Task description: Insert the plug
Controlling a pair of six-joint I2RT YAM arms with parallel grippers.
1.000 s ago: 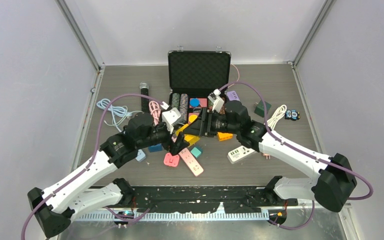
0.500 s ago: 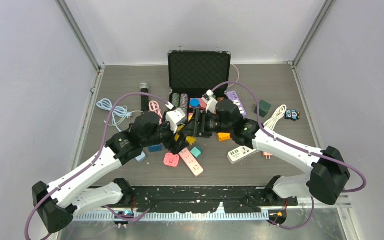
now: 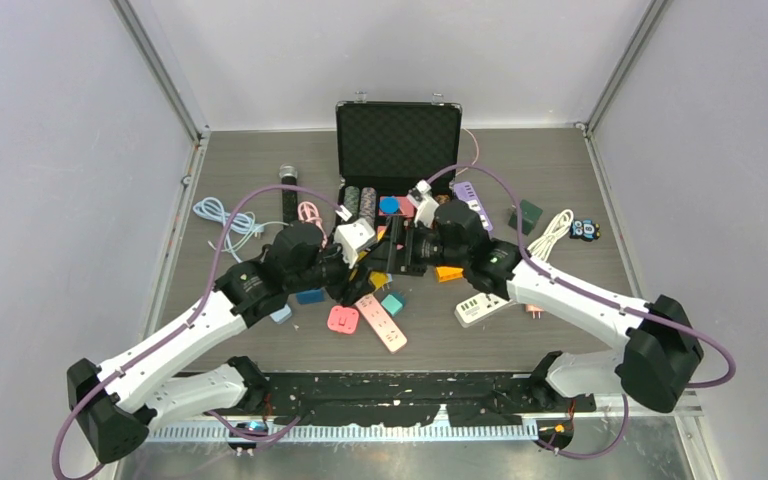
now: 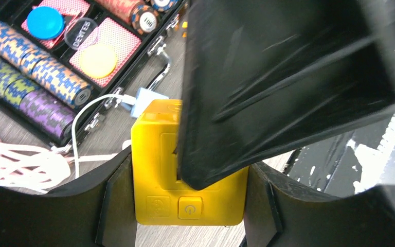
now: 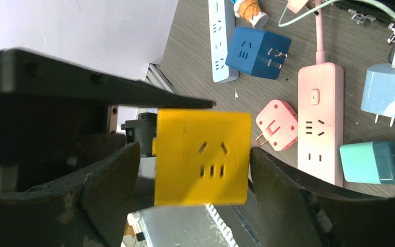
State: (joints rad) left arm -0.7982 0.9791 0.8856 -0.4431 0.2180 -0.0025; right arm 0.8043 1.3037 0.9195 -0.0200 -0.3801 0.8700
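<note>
Yellow plastic cube adapter [image 5: 203, 157] hangs above the table at centre, clamped between the two black fingers [image 4: 115, 206] of the left gripper [image 4: 187, 208], one pressed to each side. The right gripper [image 5: 195, 175] brackets the same cube: one finger touches it, the other shows a sliver of gap, and I cannot tell whether it grips.

I count five socket slots on the cube's visible face. On the table beyond lie one white power strip [image 5: 221, 41], one pink power strip [image 5: 319, 121], one dark blue cube plug [image 5: 254, 46], one small pink adapter [image 5: 276, 125], one teal plug [image 5: 373, 162] and one pale blue charger [image 5: 393, 92], the last cut off at the frame edge.

From the left wrist, a blurred black slab [image 4: 288, 77] hides the cube's upper right part. From overhead, the cube is all but buried between the wrists.

The setting is a grey wood-grain table [image 3: 560, 170], with one open black case [image 3: 397, 140] at the back and pale walls [image 3: 60, 150] around.
</note>
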